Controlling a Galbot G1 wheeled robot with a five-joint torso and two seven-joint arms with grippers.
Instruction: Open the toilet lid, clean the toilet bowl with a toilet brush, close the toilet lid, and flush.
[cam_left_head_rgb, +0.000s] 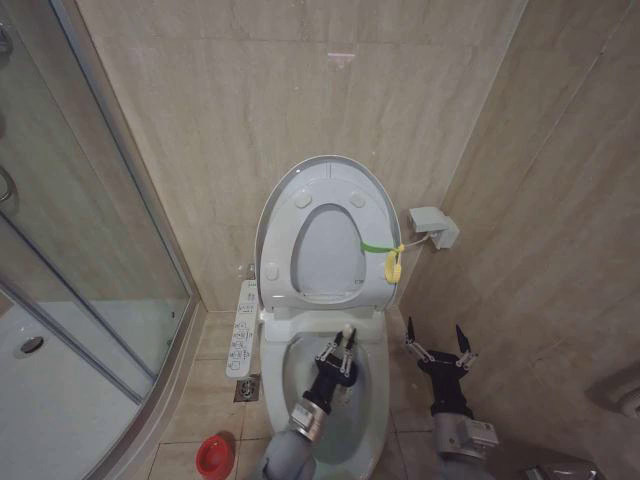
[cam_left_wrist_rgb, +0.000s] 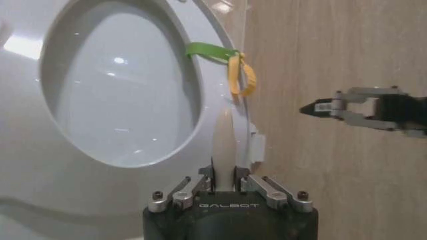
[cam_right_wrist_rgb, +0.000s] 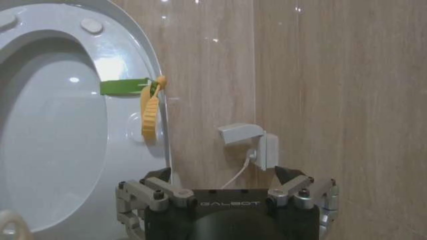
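The left gripper (cam_left_head_rgb: 345, 338) is hanging over the white ceramic oval toilet bowl (cam_left_head_rgb: 372, 400), its black fingers pinching a thin pale upright handle (cam_left_head_rgb: 347, 331) that looks to be the toilet brush; the brush head cannot be seen. In the left wrist view the same gripper (cam_left_wrist_rgb: 224, 176) is clamping that pale handle (cam_left_wrist_rgb: 224, 150) tight between its fingertips. At about three o'clock from it, over the tan floor tiles just beside the bowl, the right gripper (cam_left_head_rgb: 438, 343) is pointing upward with its two dark fingers spread wide apart and holding nothing; the right wrist view is showing its fingers (cam_right_wrist_rgb: 289, 176) splayed either side of the black wrist housing. At twelve o'clock from the left gripper, the large white glossy plastic toilet lid (cam_left_head_rgb: 283, 195) is standing raised against the beige tiled wall, with the white oval seat ring (cam_left_head_rgb: 330, 205) lifted flat against it. A yellow-green tag (cam_left_head_rgb: 388, 254) is hanging at the lid's three o'clock edge. At twelve o'clock from the right gripper a small white wall box (cam_left_head_rgb: 432, 226) is trailing a thin cord. At nine o'clock of the bowl a white button panel (cam_left_head_rgb: 243, 327) is running along its side, and at seven o'clock a short round red holder (cam_left_head_rgb: 212, 457) is sitting on the floor beside the glass shower enclosure (cam_left_head_rgb: 70, 260).
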